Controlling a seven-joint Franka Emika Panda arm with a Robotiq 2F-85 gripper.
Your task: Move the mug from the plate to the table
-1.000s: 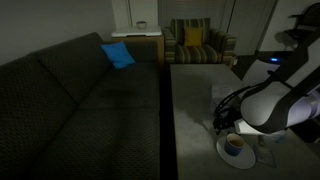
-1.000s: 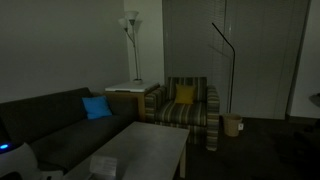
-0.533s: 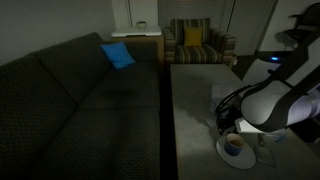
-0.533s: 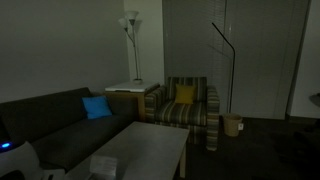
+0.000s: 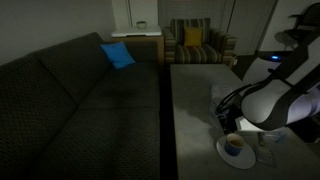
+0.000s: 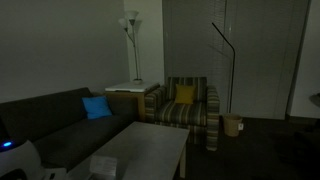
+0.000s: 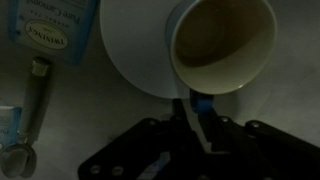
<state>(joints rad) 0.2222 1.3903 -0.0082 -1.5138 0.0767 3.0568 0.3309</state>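
The mug [image 7: 222, 45] fills the top right of the wrist view: blue outside, tan inside, standing on the white plate [image 7: 130, 40]. My gripper [image 7: 195, 110] reaches in from below, its dark fingers part open at the mug's blue handle. In an exterior view the arm bends over the near right of the grey table [image 5: 195, 100], with the gripper [image 5: 228, 125] just above the mug [image 5: 234, 145] on the plate [image 5: 222, 154].
A white-and-blue tea box [image 7: 50, 25] and a metal spoon lie on the table beside the plate. A dark sofa [image 5: 80, 100] with a blue cushion [image 5: 117, 55] runs along the table. A striped armchair [image 5: 195, 45] stands at the table's far end.
The fingers have partly closed at the mug's handle. The arm has hardly moved, and the mug still stands on the plate.
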